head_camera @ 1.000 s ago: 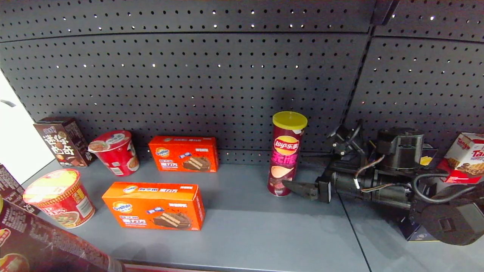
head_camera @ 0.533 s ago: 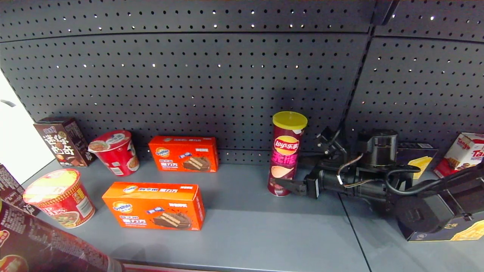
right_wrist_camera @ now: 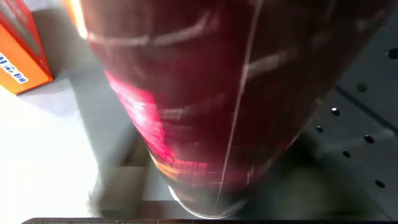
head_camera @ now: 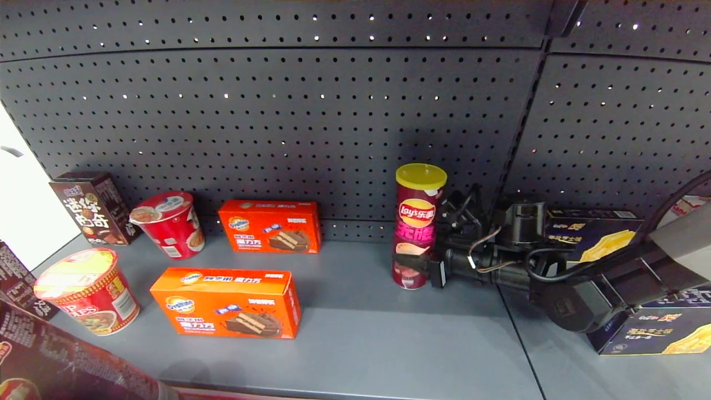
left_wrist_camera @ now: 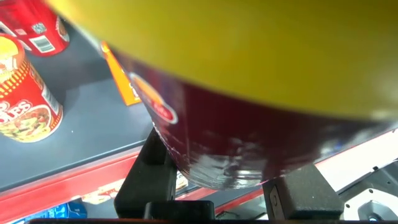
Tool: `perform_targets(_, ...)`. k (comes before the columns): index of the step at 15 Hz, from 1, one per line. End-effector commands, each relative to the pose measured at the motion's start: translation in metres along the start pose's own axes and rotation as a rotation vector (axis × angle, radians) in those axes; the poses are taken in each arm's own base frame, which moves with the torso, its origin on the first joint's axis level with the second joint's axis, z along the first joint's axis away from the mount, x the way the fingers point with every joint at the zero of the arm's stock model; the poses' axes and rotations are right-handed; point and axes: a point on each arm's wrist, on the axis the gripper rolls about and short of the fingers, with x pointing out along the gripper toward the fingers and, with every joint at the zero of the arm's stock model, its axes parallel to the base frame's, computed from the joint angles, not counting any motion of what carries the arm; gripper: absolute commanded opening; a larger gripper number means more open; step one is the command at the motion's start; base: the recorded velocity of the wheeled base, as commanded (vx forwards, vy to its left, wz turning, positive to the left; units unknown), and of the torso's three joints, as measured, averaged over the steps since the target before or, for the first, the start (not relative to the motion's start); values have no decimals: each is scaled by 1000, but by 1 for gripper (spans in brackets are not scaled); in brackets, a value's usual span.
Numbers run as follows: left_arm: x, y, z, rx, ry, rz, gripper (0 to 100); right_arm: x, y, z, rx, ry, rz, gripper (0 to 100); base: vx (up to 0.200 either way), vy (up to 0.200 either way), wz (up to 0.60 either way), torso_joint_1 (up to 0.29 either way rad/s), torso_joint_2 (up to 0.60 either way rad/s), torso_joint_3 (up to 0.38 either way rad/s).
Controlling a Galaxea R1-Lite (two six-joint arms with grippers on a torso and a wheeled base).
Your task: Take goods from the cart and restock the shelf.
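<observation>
Maroon chips can (head_camera: 419, 222) mid-frame sits between right gripper (head_camera: 412, 266) jaws, closure unclear; left gripper (left_wrist_camera: 221, 183) clamps second can (left_wrist_camera: 249, 118); a sideways nudge could topple the first.

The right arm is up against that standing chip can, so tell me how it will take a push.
The chip can stands tall on a narrow base, so a high push would likely tip it. Being round, it would probably roll once down.

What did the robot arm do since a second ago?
The right gripper slid left along the shelf up against the bottom of the chips can, and the can shifted slightly left. The left gripper holds another can. The orange boxes and noodle cups stayed put.
</observation>
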Motion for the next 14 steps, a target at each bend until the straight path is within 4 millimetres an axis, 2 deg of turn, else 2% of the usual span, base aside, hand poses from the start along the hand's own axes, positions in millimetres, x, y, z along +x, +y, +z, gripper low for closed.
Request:
perform_targets(1, -2, -1, -1, 2, -9, 0, 0, -4, 2, -2, 6, 13, 3, 0, 0, 0, 0, 0, 0, 0)
perform_targets(4, -3, -1, -1, 5, -14, 0, 0, -21, 16, 5, 2, 8, 16, 0, 0, 0, 0, 0, 0, 0)
perform_targets(7, -3, -1, -1, 5, -14, 0, 0, -52, 50, 16, -10, -1, 71, 0, 0, 0, 0, 0, 0, 0)
perform_targets(10, -4, -1, -1, 5, -20, 5, 0, -81, 74, 17, -16, 3, 112, 0, 0, 0, 0, 0, 0, 0)
perform_targets(14, -8, -2, 1, 14, -47, 20, 0, -105, 86, 19, -24, -13, 121, 0, 0, 0, 0, 0, 0, 0)
